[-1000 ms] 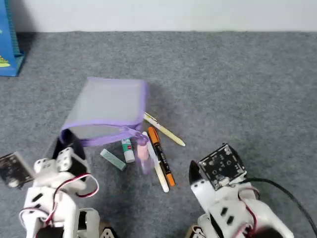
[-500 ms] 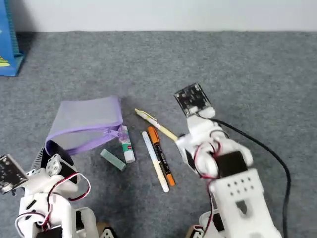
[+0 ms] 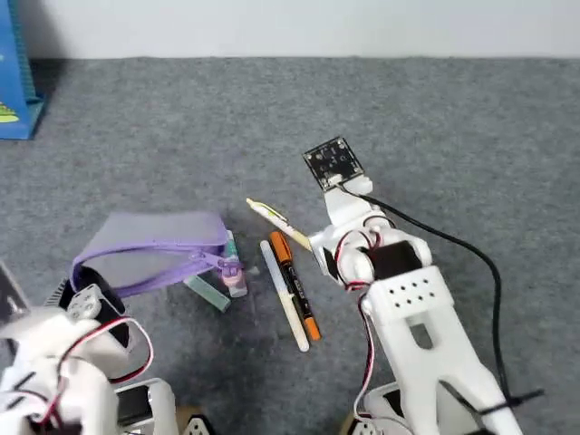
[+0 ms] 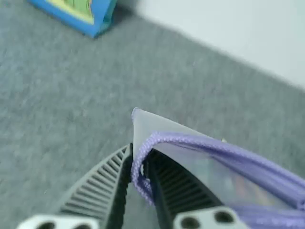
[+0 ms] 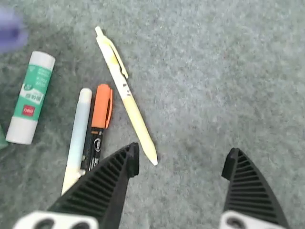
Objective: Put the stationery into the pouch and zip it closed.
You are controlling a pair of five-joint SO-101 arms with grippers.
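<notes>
Pinching the purple zip rim of the pouch at one corner, our left gripper has its two ribbed fingers pressed together on the fabric. In the left wrist view we see the rim running away from that corner. From above we see the rest: the pouch is held up with its long axis across, above the grey carpet in front of the left arm. Its zip edge faces the arms, the mouth gapes a little, and the zip-pull end points at the loose stationery.

Our right gripper hangs with its fingers spread wide over bare carpet, nothing between them. From above the arm's own body covers those fingers, so we judge the spread from the right wrist view. Just beside one fingertip lies the point of the yellow pen, which runs diagonally with its clip end farthest from the gripper. Next to it the orange marker and the pale pen lie side by side, long axes parallel, and the marker's orange cap points away from the arms. Beyond them the green-and-white glue stick lies roughly parallel. In the high view its far end appears against the pouch's zip end, and a green eraser rests slantwise just beside it. A blue box stands well apart by the wall.
</notes>
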